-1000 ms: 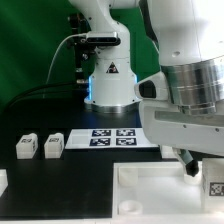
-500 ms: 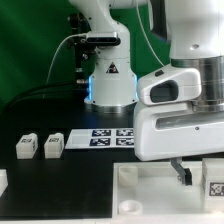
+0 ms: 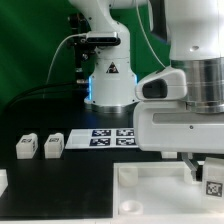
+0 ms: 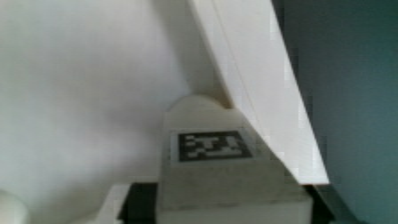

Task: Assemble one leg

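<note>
My gripper hangs at the exterior view's right, over the right end of the large white panel. It is shut on a leg, a small white block with a black-and-white tag. In the wrist view the leg sits between my two dark fingers, its tag facing the camera, over the panel's white surface beside the panel's edge. I cannot tell whether the leg touches the panel. Two more legs stand on the black table at the left.
The marker board lies flat in the middle, in front of the arm's base. A white part shows at the left edge. The panel has round corner sockets.
My wrist housing has turned above the panel's right end. The leg in my gripper has stayed almost in place.
</note>
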Controlling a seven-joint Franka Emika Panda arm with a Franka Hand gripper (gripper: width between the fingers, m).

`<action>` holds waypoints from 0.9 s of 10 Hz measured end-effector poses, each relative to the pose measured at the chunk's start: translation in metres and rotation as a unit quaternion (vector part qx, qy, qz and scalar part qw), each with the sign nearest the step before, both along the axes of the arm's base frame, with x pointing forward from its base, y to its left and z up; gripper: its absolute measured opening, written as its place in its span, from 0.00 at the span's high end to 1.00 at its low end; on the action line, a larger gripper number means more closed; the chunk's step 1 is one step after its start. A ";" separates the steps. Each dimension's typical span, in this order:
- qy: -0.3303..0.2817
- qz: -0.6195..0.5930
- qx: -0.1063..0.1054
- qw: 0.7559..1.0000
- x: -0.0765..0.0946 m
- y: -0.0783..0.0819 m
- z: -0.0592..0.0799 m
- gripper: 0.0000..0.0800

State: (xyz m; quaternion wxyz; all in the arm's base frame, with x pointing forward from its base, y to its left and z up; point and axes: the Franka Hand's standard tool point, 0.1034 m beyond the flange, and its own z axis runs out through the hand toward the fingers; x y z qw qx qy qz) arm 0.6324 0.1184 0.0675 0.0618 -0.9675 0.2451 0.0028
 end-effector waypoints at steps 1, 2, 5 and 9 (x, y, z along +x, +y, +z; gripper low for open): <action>0.015 -0.104 0.004 0.994 0.001 -0.001 0.001 0.63; 0.032 -0.217 0.011 0.976 0.001 -0.001 0.000 0.63; 0.097 -0.473 0.048 0.874 0.003 -0.004 0.002 0.63; 0.122 -0.622 0.053 0.772 0.004 -0.002 0.001 0.63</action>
